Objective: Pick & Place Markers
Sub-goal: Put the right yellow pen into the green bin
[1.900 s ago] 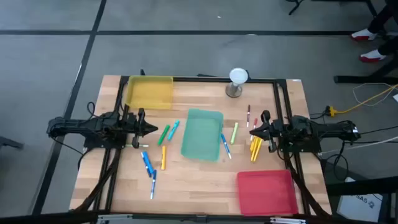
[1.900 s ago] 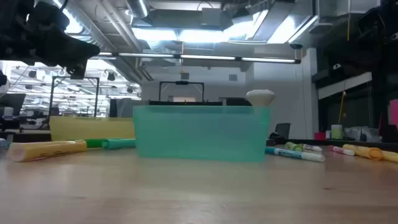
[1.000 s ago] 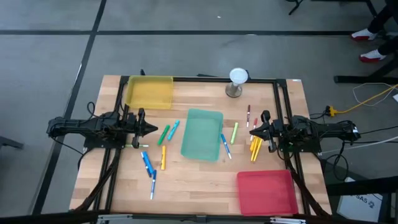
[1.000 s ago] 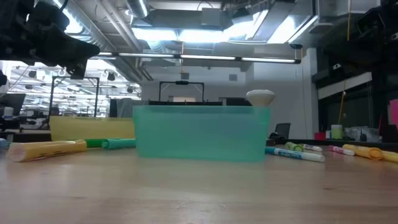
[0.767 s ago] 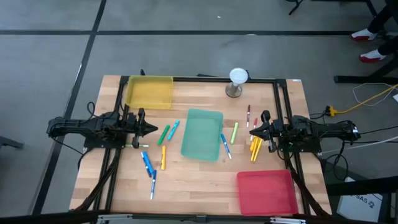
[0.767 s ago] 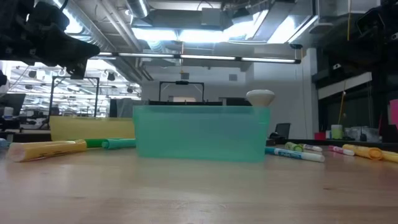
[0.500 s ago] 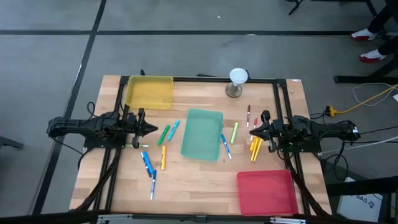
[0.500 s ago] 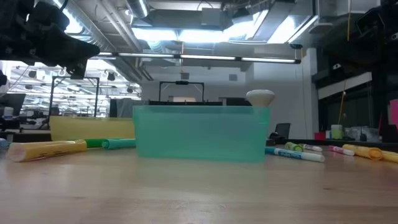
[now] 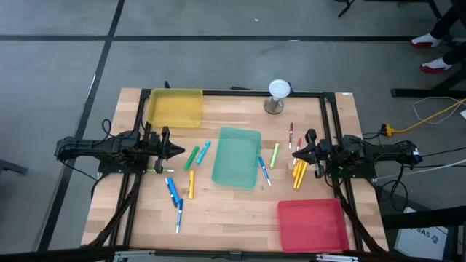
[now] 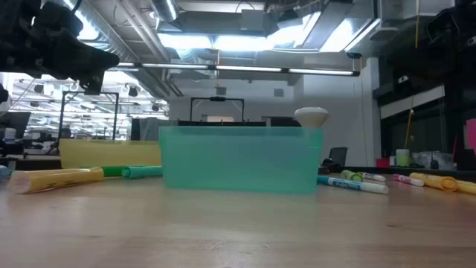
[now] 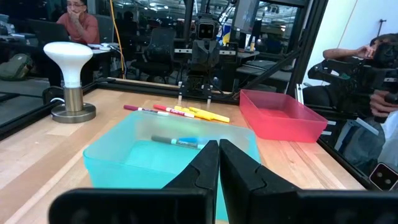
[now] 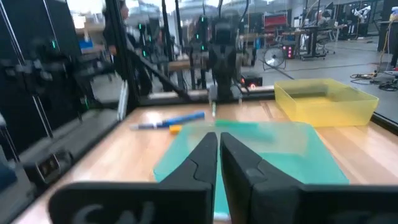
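Markers lie flat on the wooden table on both sides of the teal tray (image 9: 237,156). On its left are a green one (image 9: 191,157), a teal one (image 9: 203,151), blue ones (image 9: 171,191) and an orange one (image 9: 191,183). On its right are a blue one (image 9: 263,171), a green one (image 9: 274,154), red-pink ones (image 9: 291,135) and a yellow bunch (image 9: 299,173). My left gripper (image 9: 178,151) hangs shut above the table, left of the green and teal markers. My right gripper (image 9: 295,153) hangs shut above the yellow bunch. Both sets of fingers point at the teal tray (image 11: 168,155) (image 12: 261,149).
A yellow tray (image 9: 175,107) sits at the far left and a red tray (image 9: 312,224) at the near right. A white lamp-like stand (image 9: 279,94) is at the far edge. Dark frame rails run along the table's sides. People sit in the room beyond.
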